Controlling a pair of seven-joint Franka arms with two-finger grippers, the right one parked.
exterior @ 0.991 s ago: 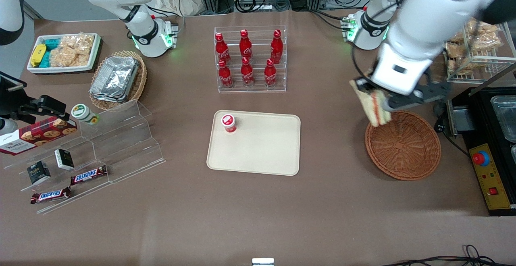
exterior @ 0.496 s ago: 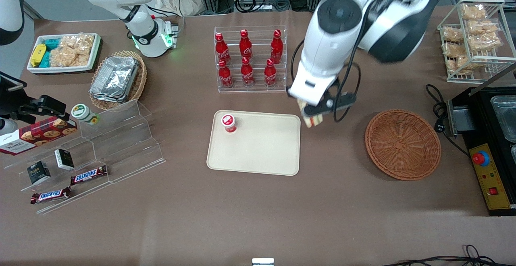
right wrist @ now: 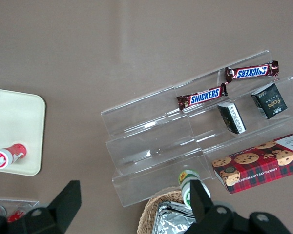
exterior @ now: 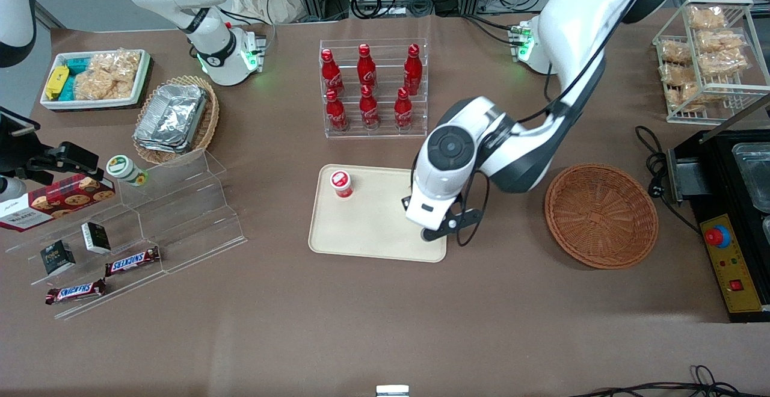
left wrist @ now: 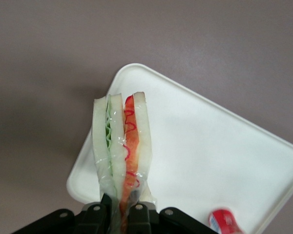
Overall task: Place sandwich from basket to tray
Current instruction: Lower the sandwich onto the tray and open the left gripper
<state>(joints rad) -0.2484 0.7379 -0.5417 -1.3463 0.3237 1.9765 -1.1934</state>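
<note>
Sandwich (left wrist: 121, 146) wedge, white bread, red and green filling, clamped by gripper (left wrist: 118, 214) above tray (left wrist: 210, 161).

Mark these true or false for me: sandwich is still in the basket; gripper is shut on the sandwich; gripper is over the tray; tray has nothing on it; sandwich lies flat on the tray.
1. The sandwich is in the basket: false, the basket holds nothing.
2. The gripper is shut on the sandwich: true.
3. The gripper is over the tray: true, above the corner nearest the basket.
4. Nothing is on the tray: false, a red-capped cup stands there.
5. The sandwich lies flat on the tray: false, it hangs from the gripper.
</note>
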